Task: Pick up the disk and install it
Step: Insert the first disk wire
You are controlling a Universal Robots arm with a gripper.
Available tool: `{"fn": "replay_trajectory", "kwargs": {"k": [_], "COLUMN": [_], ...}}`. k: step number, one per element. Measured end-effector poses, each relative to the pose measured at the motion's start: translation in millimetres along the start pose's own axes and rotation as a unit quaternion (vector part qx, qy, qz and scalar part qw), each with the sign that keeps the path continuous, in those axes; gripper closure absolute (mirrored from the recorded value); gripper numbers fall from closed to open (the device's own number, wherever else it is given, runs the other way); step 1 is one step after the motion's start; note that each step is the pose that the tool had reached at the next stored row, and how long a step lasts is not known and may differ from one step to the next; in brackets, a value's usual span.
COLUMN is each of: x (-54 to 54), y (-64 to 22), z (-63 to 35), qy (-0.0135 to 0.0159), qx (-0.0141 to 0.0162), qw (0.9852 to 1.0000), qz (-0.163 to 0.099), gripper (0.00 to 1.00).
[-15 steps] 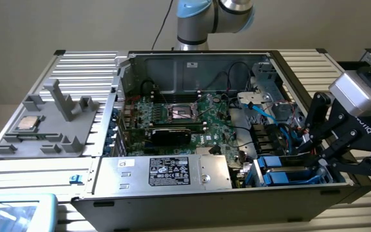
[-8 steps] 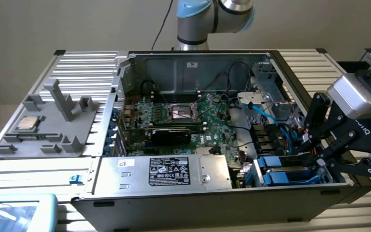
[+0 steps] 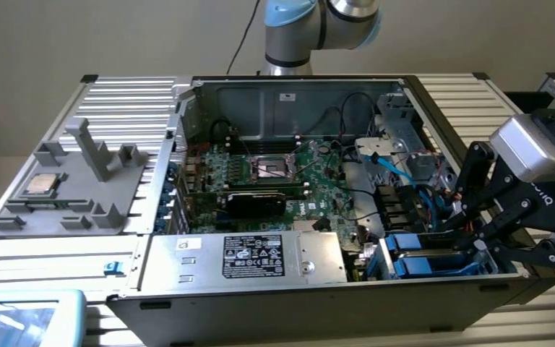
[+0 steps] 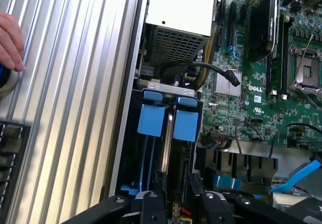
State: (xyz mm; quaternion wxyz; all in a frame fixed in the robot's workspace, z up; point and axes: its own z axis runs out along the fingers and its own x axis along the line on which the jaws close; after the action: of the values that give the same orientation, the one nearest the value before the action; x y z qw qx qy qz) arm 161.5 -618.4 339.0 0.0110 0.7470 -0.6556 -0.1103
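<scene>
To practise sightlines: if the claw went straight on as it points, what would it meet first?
Probably a blue-framed disk, directly ahead of the claw, though depth is unclear.

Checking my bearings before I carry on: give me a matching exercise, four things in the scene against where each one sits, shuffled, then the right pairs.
Things
1. CPU chip
2. silver box with black label
3. blue carriers
4. person's hand

Places
A. over the ribbed table
B. standing in the drive bay, close to the gripper
C. on the grey tray, at the exterior view's left
D. inside the case, along its lower edge in the exterior view

Pairs: 1-C, 2-D, 3-B, 4-A
</scene>
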Motion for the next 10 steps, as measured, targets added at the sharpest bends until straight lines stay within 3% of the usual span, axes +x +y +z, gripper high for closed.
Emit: {"fn": "replay_trajectory", "kwargs": {"k": [10], "x": [0.6], "y": [-1.9], "z": [2.1], "qy": [-0.0020], "qx": [0.0006], "qw": [1.0000], "qz": [0.002], "gripper": [0.69]}}
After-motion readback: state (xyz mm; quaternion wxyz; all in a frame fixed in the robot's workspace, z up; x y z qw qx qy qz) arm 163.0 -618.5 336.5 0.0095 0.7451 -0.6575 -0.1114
